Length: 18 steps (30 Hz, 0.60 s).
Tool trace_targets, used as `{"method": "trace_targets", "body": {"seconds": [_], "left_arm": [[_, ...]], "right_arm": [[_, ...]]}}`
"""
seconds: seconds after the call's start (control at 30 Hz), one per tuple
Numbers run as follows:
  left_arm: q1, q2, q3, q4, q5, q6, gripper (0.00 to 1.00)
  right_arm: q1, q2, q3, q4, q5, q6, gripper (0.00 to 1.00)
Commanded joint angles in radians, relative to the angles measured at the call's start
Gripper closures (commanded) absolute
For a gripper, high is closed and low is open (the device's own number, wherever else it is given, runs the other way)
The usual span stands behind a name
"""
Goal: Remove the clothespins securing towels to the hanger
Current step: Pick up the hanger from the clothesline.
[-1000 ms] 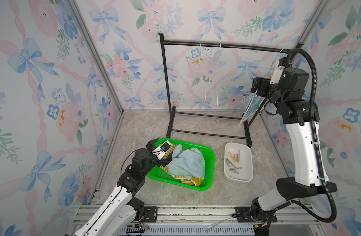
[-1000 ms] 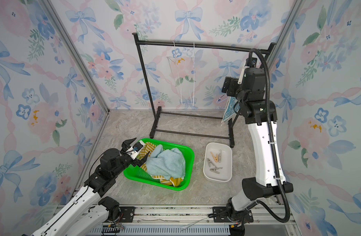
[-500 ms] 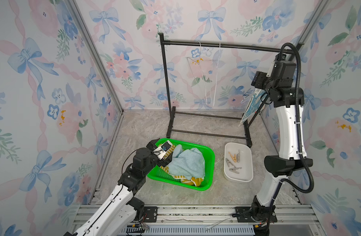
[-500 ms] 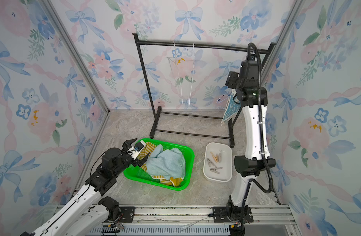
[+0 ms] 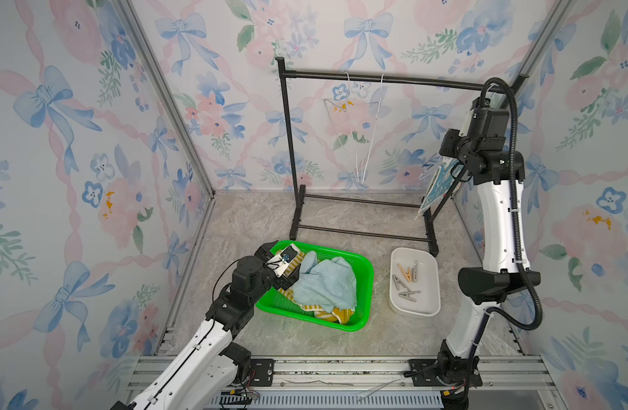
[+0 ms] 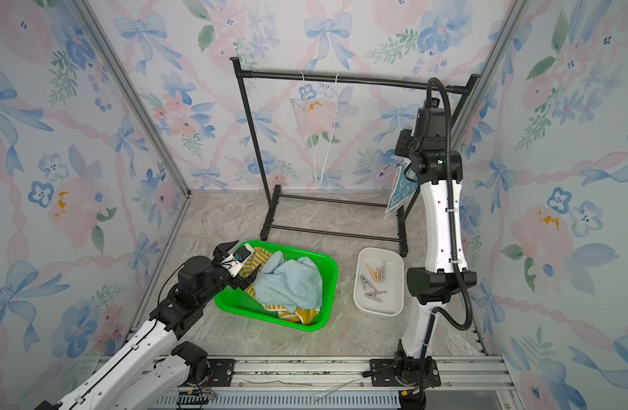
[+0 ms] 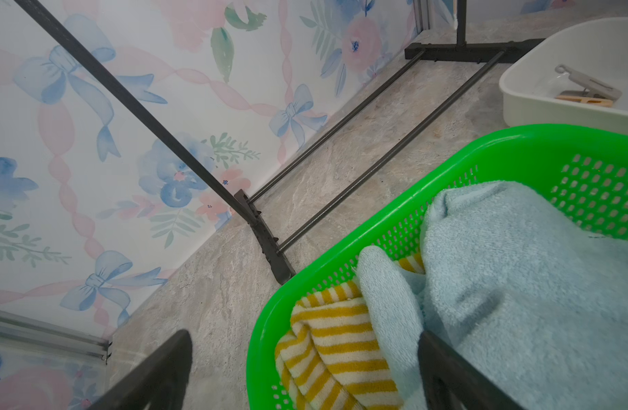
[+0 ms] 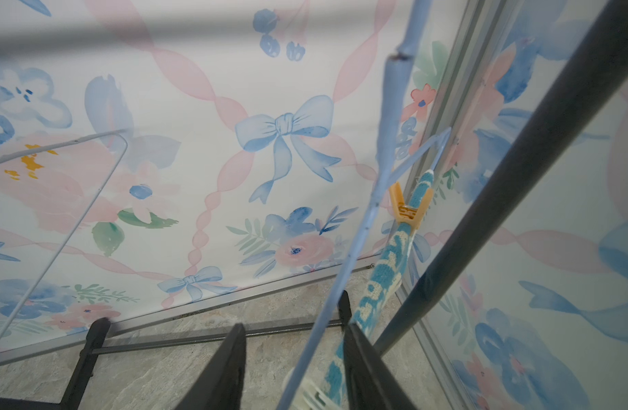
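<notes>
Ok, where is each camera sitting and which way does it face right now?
Top views: high at the front, looking down and back at the black rack, green basket and white tray; both arms show.
Left wrist: low at the basket's rim, facing the rack's feet and back wall; open left jaws show.
Right wrist: high by the rack, looking down along the blue hanger and patterned towel, flanked by the right jaws, toward an orange clothespin.
Shared: top views and left wrist both show basket, tray and teal towel.
</notes>
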<state>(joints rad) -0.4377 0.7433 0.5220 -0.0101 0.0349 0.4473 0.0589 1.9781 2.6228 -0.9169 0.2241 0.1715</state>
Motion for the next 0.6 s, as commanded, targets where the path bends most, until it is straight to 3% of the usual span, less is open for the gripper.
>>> {"method": "trace_targets", "body": {"seconds": [0.0,0.43,0.57], "left_arm": [[0.007,-0.004,0.012,-0.011,0.012,-0.011,0.02],[0.008,-0.004,0.013,-0.011,0.019,-0.012,0.02],[0.009,-0.006,0.014,-0.009,0.02,-0.013,0.02]], "right_arm": [[-0.01,0.018,0.023,-0.025,-0.024,0.001,0.62],[-0.01,-0.081,-0.049,0.022,-0.058,-0.042,0.98],[-0.01,-0.125,-0.097,0.062,-0.089,-0.051,1.0]]}}
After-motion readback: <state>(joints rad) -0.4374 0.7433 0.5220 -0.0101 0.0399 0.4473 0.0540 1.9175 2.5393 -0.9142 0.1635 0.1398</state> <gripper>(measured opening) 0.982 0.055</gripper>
